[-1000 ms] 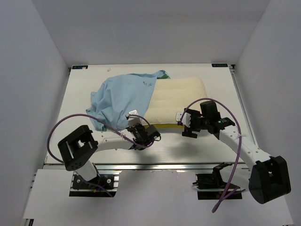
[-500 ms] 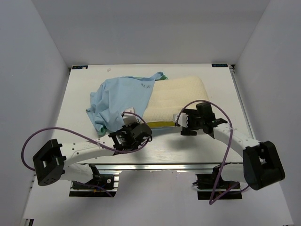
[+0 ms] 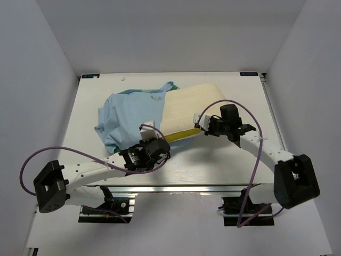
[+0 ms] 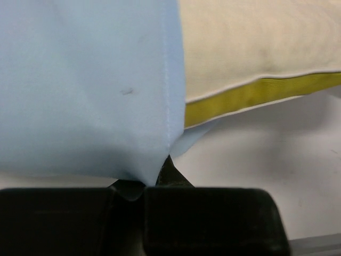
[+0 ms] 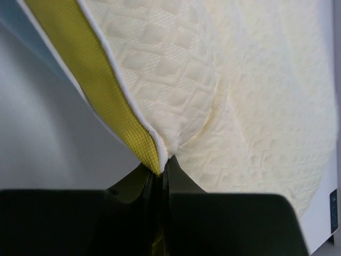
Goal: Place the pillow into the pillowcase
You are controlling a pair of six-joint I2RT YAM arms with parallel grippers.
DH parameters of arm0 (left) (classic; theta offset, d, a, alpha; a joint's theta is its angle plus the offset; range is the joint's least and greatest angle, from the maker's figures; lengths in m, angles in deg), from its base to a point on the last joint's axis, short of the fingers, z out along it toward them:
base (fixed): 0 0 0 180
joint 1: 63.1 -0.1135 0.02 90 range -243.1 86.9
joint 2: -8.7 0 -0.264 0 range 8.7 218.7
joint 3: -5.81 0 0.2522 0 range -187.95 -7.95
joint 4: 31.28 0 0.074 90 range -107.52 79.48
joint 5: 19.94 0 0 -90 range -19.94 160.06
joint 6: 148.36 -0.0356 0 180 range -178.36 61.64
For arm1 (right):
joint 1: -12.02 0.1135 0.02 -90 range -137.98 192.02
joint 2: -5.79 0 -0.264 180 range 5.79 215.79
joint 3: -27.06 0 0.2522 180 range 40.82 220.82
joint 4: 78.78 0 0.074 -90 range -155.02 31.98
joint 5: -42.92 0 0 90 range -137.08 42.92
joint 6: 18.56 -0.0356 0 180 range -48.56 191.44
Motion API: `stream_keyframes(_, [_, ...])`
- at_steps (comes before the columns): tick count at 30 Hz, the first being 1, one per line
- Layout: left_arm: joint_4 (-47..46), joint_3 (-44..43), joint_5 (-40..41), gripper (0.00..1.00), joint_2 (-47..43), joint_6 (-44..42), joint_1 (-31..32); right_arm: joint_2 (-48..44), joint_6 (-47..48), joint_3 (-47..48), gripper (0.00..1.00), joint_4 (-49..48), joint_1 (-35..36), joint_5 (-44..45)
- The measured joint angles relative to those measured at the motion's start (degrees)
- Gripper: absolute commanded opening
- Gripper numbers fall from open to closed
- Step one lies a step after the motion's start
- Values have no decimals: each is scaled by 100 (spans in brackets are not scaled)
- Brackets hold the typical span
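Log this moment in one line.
left gripper: shut on pillowcase hem | right gripper: shut on pillow edge | pillow: left end covered by pillowcase

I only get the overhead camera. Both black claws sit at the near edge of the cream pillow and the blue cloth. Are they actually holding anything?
Observer: Yes. The right wrist camera shows the right end effector shut on the pillow at its yellow-trimmed corner.
Operator: And the left one?
Observer: Its wrist camera shows the left end effector shut on a fold of the pillowcase.
Operator: Is the pillow inside yet?
Observer: Partly, it seems: close up, blue cloth shows both over the pillow's top and under its yellow band.
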Motion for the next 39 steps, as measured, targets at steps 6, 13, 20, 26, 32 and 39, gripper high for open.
stream_keyframes(6, [181, -1279, -361, 0, 428, -645, -2, -881, -791, 656, 0, 811, 664, -570])
stream_keyframes(13, [557, -2173, -726, 0, 610, -1137, -7, -935, -1569, 1110, 0, 1069, 833, -879])
stream_keyframes(20, [1198, -3373, -1233, 0, 1290, -1541, -70, -664, -2643, 1386, 0, 1014, 942, -1231])
stream_keyframes(26, [2061, -5246, -1676, 0, 2022, -2000, -396, -487, -3676, 1910, 0, 566, 885, -1449])
stream_keyframes(32, [2468, -7018, -2092, 0, 2629, -2275, -603, -487, -4669, 1956, 0, -85, 861, -1858])
stream_keyframes(39, [2439, -7770, -2594, 0, 2774, -2293, -732, -245, -6640, 2092, 0, -1388, 369, -2911])
